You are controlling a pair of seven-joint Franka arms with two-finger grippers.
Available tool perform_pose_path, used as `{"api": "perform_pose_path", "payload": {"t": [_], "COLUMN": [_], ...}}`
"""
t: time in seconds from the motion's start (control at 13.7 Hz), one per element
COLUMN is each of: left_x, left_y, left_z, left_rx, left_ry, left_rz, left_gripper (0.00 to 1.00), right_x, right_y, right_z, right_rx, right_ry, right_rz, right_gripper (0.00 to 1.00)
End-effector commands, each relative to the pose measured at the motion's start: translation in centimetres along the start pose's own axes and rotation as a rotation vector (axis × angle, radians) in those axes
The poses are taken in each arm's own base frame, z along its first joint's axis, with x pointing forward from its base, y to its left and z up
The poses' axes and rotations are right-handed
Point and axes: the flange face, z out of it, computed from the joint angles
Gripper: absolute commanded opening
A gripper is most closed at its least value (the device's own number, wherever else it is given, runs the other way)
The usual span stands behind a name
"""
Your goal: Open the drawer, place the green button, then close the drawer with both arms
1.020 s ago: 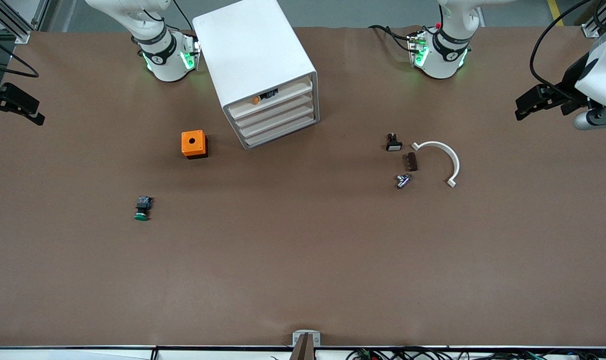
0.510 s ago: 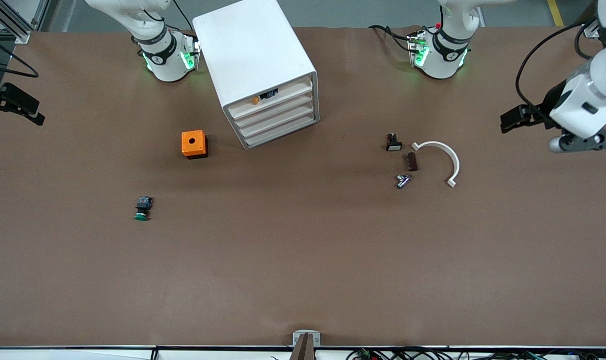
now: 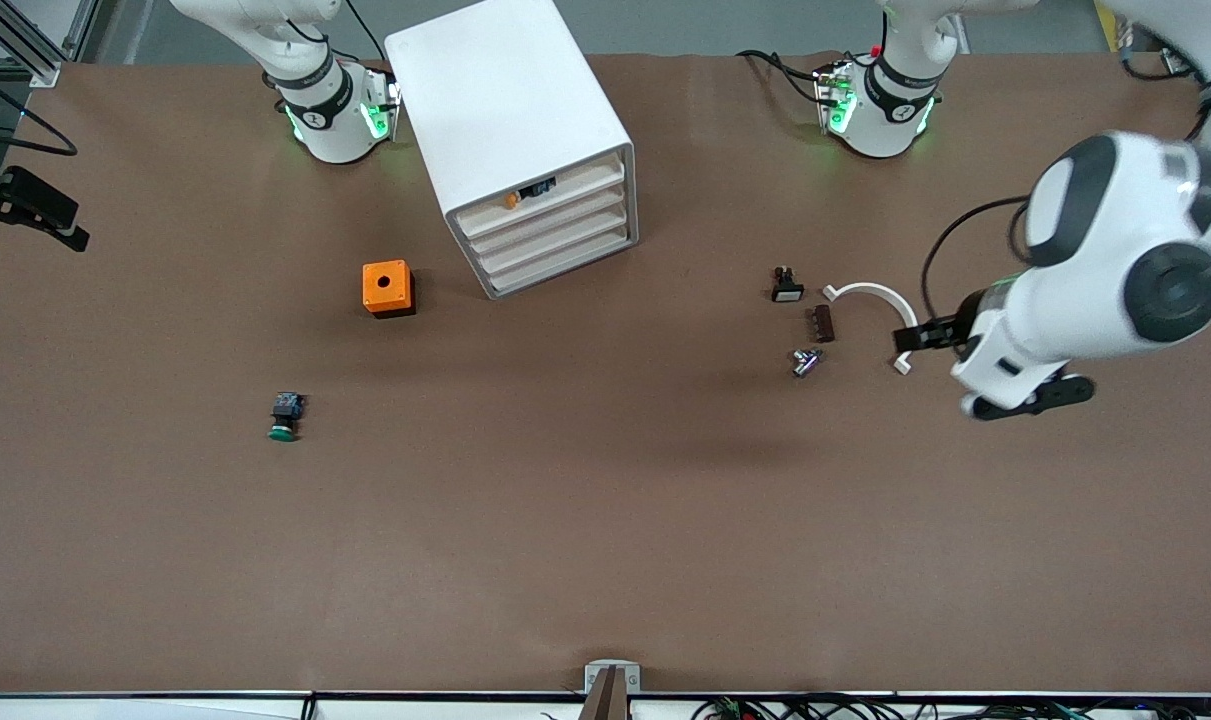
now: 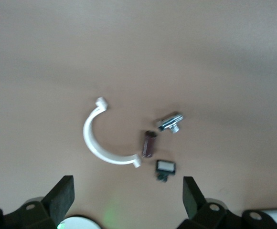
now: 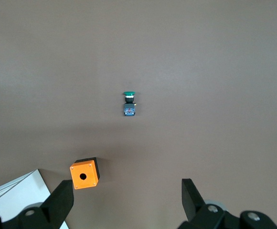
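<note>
The white cabinet (image 3: 510, 110) stands near the right arm's base, with four stacked tray drawers (image 3: 555, 240) all pushed in. The top slot shows orange and black bits. The green-capped button (image 3: 284, 417) lies on its side on the table, nearer the front camera than the orange cube; it also shows in the right wrist view (image 5: 129, 103). My left gripper (image 3: 923, 338) is open and empty over the white curved piece. My right gripper (image 3: 40, 215) is open and empty, high over the right arm's end of the table. Both show open in the left wrist view (image 4: 128, 200) and the right wrist view (image 5: 128, 200).
An orange cube with a hole (image 3: 388, 288) sits beside the cabinet. A white curved piece (image 3: 885, 310), a brown part (image 3: 822, 323), a metal part (image 3: 805, 361) and a black-and-white switch (image 3: 786, 285) lie together toward the left arm's end.
My left arm has swung in from the table's end to over the white curved piece and small parts. The right arm, the cabinet and the button have not moved.
</note>
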Motion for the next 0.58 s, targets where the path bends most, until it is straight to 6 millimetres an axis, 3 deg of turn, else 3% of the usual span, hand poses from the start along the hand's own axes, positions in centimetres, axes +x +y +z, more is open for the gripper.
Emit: {"api": "perform_pose_path", "payload": {"t": [0.0,0.22,0.51], "left_x": [2.5,2.8,0.7], "left_y": [2.1,6.5,14.1], "left_z": [3.0,6.2,11.2], "left_rx": [-0.048,-0.049,0.009], "left_ry": [-0.045,-0.102,-0.147], "left_rz": [-0.061,-0.23,-0.552], "left_gripper": [1.0,1.0,1.0], "right_x": [0.3,0.3,0.4], "right_y": [0.1,0.1,0.1], "right_z": [-0.4,-0.4,-0.4], "right_rx": [-0.018,-0.018,-0.018], "right_ry": [0.004,0.004,0.002], "right_rz": [-0.012,-0.012,-0.012], "right_gripper": [1.0,1.0,1.0]}}
